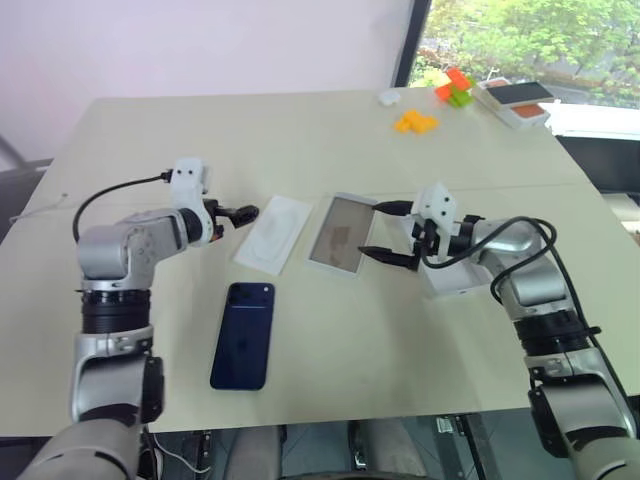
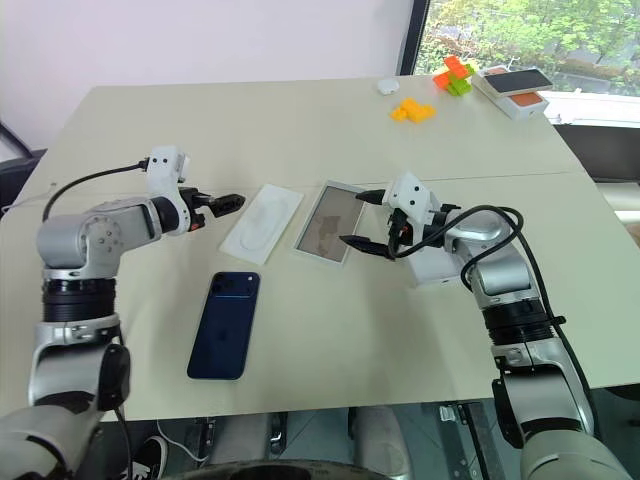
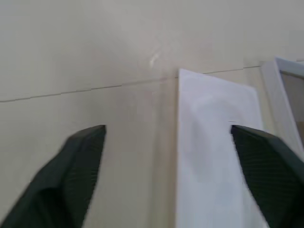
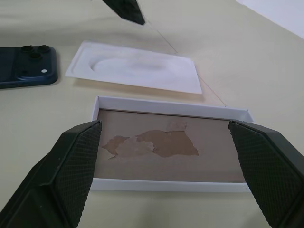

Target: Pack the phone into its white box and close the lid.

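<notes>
1. table (image 1: 330, 130): wide bare room mid and back; coloured blocks (image 1: 450, 88) and small orange-and-white box (image 1: 515, 100) at far right edge
2. left gripper (image 1: 243, 213) jaws spread wide, holding nothing, hovering just beside white tray (image 1: 272, 233) left edge
3. right gripper (image 1: 385, 232) jaws wide apart, holding nothing, at right edge of lid (image 1: 338, 234)
4. lid rim-up, brown inside, just right of white tray
5. phone (image 1: 243, 334) flat near front edge, apart from both
</notes>
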### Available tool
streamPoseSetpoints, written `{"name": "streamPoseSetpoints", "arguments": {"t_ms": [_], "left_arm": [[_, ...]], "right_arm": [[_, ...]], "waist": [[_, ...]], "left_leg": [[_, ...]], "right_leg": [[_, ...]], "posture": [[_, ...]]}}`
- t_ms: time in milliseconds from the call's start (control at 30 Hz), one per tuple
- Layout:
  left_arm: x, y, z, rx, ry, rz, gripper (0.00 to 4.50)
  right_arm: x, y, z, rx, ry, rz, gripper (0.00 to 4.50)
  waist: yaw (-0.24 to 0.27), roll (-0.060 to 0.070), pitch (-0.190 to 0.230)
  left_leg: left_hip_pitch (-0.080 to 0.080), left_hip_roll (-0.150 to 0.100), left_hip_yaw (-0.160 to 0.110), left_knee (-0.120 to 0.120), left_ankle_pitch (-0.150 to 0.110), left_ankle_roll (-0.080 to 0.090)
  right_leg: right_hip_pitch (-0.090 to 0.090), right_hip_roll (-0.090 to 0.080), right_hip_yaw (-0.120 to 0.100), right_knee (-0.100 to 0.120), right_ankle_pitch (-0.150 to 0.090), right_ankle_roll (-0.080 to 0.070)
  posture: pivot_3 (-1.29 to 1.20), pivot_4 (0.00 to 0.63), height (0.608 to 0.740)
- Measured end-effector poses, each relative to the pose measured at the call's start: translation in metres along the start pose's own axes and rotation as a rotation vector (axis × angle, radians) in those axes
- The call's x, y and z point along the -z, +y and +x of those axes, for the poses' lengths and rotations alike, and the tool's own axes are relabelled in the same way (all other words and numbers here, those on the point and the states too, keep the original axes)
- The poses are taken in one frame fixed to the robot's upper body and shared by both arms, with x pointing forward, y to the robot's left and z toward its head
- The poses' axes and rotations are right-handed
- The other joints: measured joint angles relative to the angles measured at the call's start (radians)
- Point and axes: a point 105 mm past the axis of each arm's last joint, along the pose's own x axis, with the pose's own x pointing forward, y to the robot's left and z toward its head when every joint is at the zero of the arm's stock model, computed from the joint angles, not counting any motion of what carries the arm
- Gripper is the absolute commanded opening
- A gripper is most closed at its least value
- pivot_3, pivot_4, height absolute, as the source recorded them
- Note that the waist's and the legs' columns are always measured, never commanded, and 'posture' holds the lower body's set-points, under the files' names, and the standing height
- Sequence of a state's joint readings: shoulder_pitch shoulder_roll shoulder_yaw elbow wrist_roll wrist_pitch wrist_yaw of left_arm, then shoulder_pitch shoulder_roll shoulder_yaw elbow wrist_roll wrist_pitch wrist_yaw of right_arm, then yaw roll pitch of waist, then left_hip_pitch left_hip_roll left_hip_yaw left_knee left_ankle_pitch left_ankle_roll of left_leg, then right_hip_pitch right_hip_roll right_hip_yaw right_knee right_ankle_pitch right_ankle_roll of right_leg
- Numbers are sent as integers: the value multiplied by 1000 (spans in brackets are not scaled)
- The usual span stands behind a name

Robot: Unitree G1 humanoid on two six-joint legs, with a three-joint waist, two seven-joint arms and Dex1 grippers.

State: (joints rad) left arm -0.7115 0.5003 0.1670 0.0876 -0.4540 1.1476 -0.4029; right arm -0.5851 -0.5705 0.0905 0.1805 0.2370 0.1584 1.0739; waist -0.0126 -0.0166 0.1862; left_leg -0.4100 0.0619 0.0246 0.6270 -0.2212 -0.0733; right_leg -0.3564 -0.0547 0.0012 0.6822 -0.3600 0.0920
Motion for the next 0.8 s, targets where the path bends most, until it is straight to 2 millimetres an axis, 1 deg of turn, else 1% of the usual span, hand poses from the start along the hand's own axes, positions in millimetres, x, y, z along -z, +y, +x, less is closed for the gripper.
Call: {"name": "streamPoseSetpoints", "arguments": {"t_ms": [67, 167, 333, 467, 533, 567, 800], "left_arm": [[8, 0, 4, 25, 40, -12, 4482], [27, -3, 13, 77, 122, -36, 4482], [25, -11, 20, 130, 142, -26, 4482], [22, -13, 24, 145, 150, -33, 4482], [22, -14, 27, 147, 164, -27, 3975], [21, -14, 28, 146, 170, -19, 3647], [29, -15, 31, 150, 207, -7, 110]], "right_arm": [[0, 0, 1, 0, -3, 1, 4500], [0, 0, 2, 3, -5, 2, 4500], [-1, 0, 2, 5, -5, 1, 4500], [-1, 0, 2, 9, -6, 1, 4500], [-1, -1, 2, 13, -5, 2, 4500], [-1, -1, 2, 13, -6, 1, 4500], [-3, -1, 2, 21, -10, -6, 4500]], "waist": [[3, 0, 0], [0, 0, 0], [1, -1, 0], [0, -1, 0], [1, -1, 0], [1, -1, 0], [0, -1, 0]], "left_leg": [[0, 0, 0, 1, -1, 1], [0, 0, 0, 1, -1, 2], [0, 0, 0, 0, -1, 2], [0, 0, 0, 1, -1, 2], [0, 0, 0, 1, -1, 2], [0, 0, 0, 1, -1, 2], [0, 0, 0, 1, -1, 2]], "right_leg": [[0, 0, 0, 0, 0, 0], [0, 0, 0, 0, 0, 0], [0, 0, 0, 0, 0, 0], [0, 0, 0, 0, 0, 0], [0, 0, 0, 1, 0, 0], [0, 0, 0, 1, 0, 0], [0, 0, 0, 1, 0, 0]], "posture": [[0, 150, 740], [0, 150, 740], [0, 150, 740], [0, 150, 740], [0, 150, 740], [0, 150, 740], [0, 150, 740]]}}
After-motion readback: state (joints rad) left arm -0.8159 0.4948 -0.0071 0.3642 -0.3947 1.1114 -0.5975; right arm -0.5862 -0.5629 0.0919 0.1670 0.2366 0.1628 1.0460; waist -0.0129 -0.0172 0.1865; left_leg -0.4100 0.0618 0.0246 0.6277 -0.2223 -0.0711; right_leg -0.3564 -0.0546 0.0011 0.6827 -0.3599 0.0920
